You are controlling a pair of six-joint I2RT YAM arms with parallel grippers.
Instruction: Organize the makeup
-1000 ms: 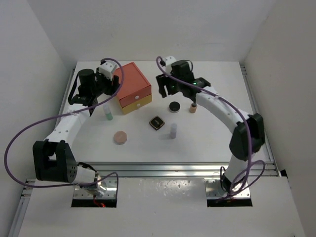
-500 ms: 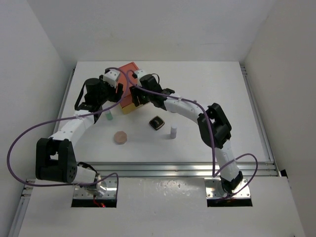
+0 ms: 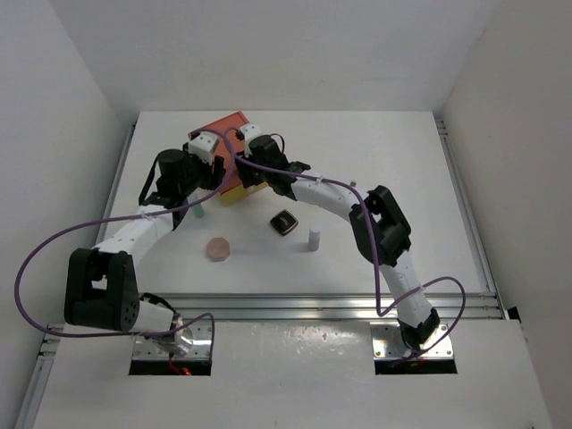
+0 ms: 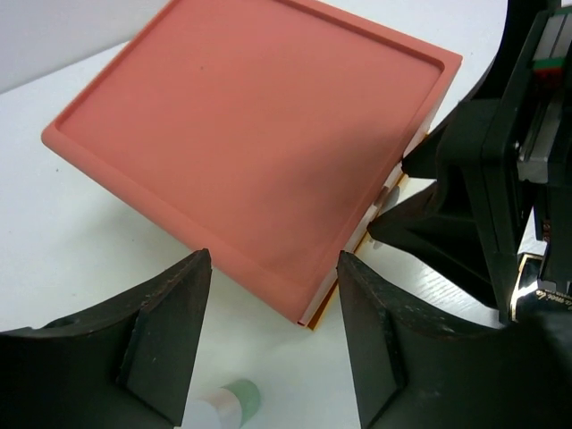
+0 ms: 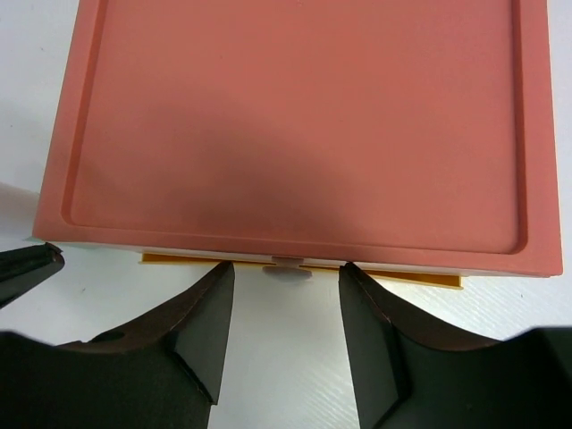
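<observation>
The orange-red and yellow drawer box (image 3: 223, 130) stands at the back left, half covered by both arms. My left gripper (image 3: 207, 181) is open over its left front corner (image 4: 308, 313). My right gripper (image 3: 243, 180) is open at the box front, its jaws either side of the pale drawer knob (image 5: 290, 271) without touching it. The black square compact (image 3: 284, 222), the white cylindrical bottle (image 3: 315, 238) and the pink disc (image 3: 218, 248) lie on the table. The round compact and the tan bottle are hidden behind the right arm.
A small mint-capped bottle (image 3: 198, 213) stands just left of the box, below my left fingers (image 4: 223, 407). The right gripper's black body (image 4: 483, 197) fills the right of the left wrist view. White walls enclose the table (image 3: 402, 161).
My right arm has swung left across the table to the front of the drawer box. My left gripper has shifted slightly right toward the box corner.
</observation>
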